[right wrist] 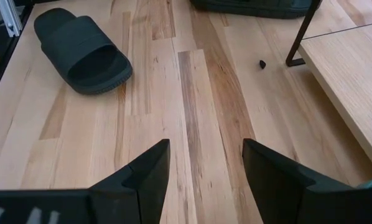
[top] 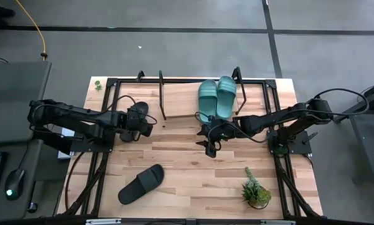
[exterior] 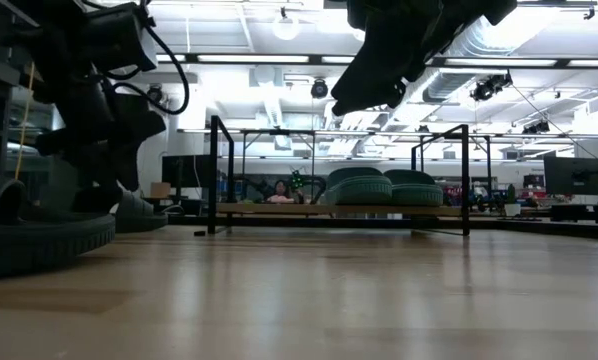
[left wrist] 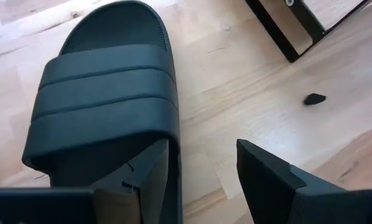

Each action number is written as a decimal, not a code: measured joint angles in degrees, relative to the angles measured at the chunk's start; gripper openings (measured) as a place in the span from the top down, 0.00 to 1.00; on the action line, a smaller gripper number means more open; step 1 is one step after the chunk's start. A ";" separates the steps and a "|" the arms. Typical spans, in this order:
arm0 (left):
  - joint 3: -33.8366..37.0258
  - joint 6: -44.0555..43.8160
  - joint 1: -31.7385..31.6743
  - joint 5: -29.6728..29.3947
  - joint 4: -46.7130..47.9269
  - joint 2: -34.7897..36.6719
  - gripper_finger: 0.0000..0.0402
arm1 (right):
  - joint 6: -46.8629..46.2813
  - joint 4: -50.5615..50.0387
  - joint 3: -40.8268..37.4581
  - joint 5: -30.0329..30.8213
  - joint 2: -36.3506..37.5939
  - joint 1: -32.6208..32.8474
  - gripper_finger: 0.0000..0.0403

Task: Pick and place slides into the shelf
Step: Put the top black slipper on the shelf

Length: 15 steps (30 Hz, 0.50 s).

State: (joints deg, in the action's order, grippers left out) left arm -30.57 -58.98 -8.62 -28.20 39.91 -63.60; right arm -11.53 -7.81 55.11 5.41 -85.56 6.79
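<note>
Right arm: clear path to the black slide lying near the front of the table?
Probably yes. The right gripper is open and empty above bare tabletop, and nothing lies between it and that black slide. The plant stands off to the other side. Whether the arm stretches that far I can't tell.

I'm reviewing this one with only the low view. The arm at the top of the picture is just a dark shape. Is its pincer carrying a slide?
Observer: No. The right pincer is open and empty, over bare tabletop in front of the shelf.
Operator: Has the arm on the left gripped that black slide?
Observer: It doesn't look like it. The left pincer is open. One finger is against the edge of the black slide, and only tabletop shows between the fingers.
Operator: Is there anything on the table that I can't see?
Observer: Yes, a small potted plant near the front corner on the right arm's side. It stands well apart from the second black slide.
</note>
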 joint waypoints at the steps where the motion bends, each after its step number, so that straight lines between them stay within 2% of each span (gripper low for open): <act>1: 0.00 0.00 0.00 -0.21 -0.04 -0.41 0.57 | 0.00 0.00 0.00 0.00 0.00 0.00 0.52; 7: 0.02 -0.01 0.00 -0.52 -0.21 -2.51 0.57 | 0.00 0.33 0.00 0.01 0.00 0.00 0.52; 15: 0.02 0.70 0.00 -4.51 -2.43 -2.83 0.57 | 0.00 0.44 0.00 0.00 0.00 0.00 0.52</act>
State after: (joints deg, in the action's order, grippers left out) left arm -30.55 -58.28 -8.62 -32.71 37.48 -66.43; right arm -11.53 -7.37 55.11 5.41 -85.56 6.79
